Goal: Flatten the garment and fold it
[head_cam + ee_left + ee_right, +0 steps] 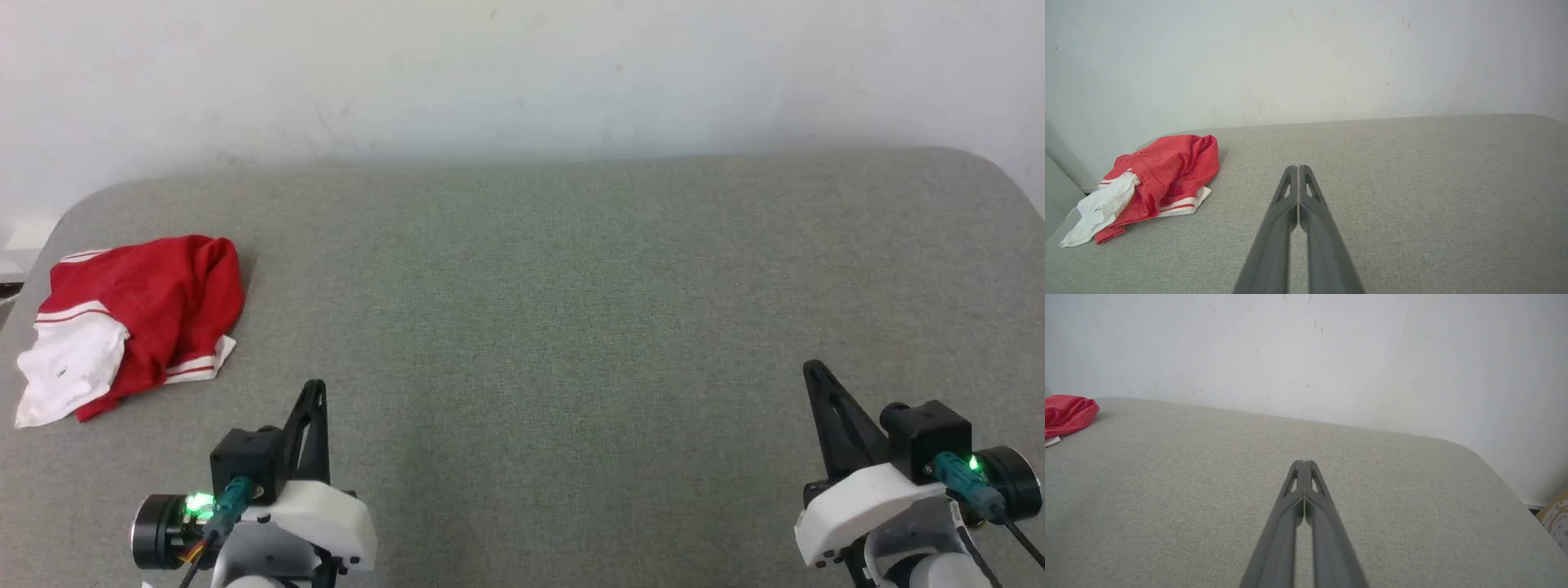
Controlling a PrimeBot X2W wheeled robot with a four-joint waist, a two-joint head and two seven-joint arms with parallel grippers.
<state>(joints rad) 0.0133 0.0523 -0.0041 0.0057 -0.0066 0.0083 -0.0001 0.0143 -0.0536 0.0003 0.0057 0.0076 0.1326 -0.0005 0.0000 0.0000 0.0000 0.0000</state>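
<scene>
While crumpled far left, the garment (139,318) well apart from left hand (314,386) and right hand (810,367), both pinched closed, empty.

Grey fabric-covered table top (571,286), rounded far corners, runs under and ahead of the fingers (1269,245). Plain white wall (522,73) straight beyond them, scuffed and speckled. Soft, even light.

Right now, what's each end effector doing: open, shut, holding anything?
Left end effector: closed, holding nothing.
Right end effector: closed, holding nothing.
</scene>
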